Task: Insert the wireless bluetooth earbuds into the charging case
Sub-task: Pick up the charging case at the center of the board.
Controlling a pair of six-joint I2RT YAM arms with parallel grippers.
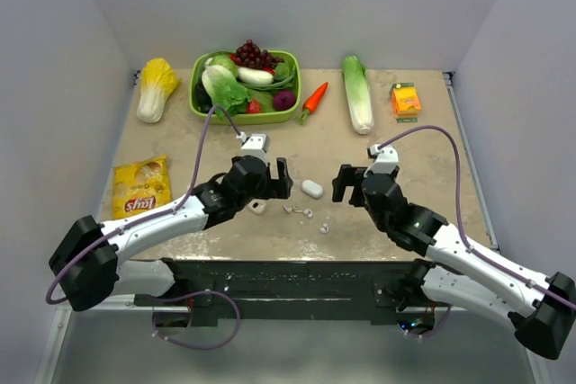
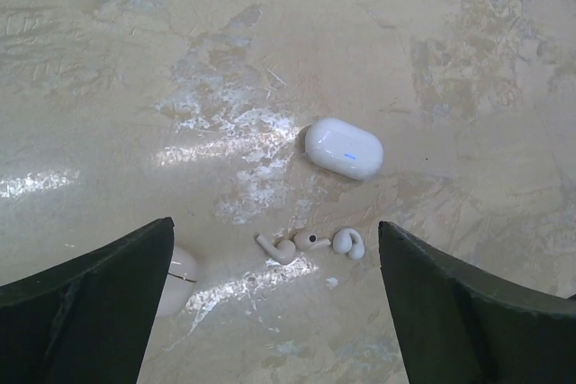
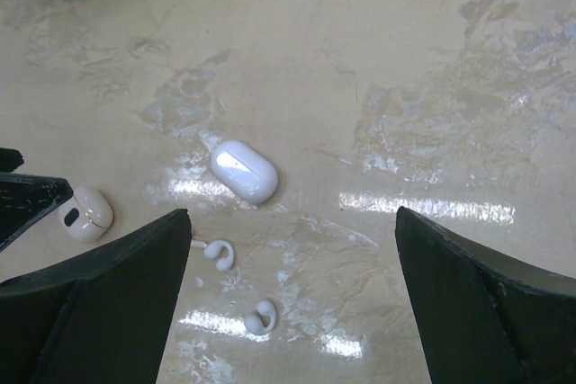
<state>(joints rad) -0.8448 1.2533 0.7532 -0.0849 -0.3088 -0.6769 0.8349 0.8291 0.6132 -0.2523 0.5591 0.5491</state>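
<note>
From above, my left gripper [image 1: 284, 179] and right gripper [image 1: 340, 183] both stand wide apart and empty, flanking the small glossy white oval charging case [image 1: 312, 188] on the beige tabletop [image 1: 405, 159]. In my left wrist view, the tiny pale stemmed plastic earbuds [image 2: 292, 247] lie near the closed case. My right wrist view shows them apart from it too.

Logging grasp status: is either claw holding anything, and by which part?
Nothing is held. The left claw and right claw are open and empty; the charging case and earbuds lie loose on the table.
</note>
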